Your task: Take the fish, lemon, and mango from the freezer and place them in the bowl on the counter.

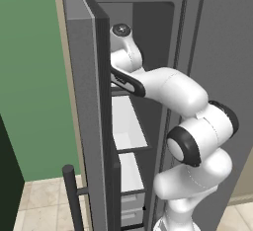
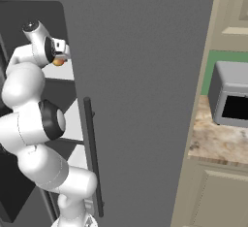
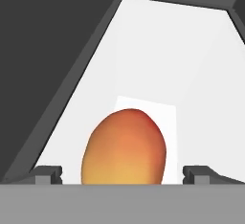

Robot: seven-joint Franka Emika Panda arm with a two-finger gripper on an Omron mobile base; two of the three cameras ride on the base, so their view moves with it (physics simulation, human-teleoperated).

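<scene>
Pincer [image 3: 122, 174] spread wide, mango [image 3: 124, 147] centred between tips on freezer shelf [image 3: 191, 74]. Push slightly deeper, then close squarely.

mango [image 3: 124, 146] base cut off; microwave [image 2: 231, 100] cropped

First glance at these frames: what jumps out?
The mango, orange with a red blush, sits on the white freezer shelf right between the open gripper's fingertips. From the base views, the white arm bends up into the open freezer, beside the fridge's closed grey door; a microwave stands on the counter.
</scene>
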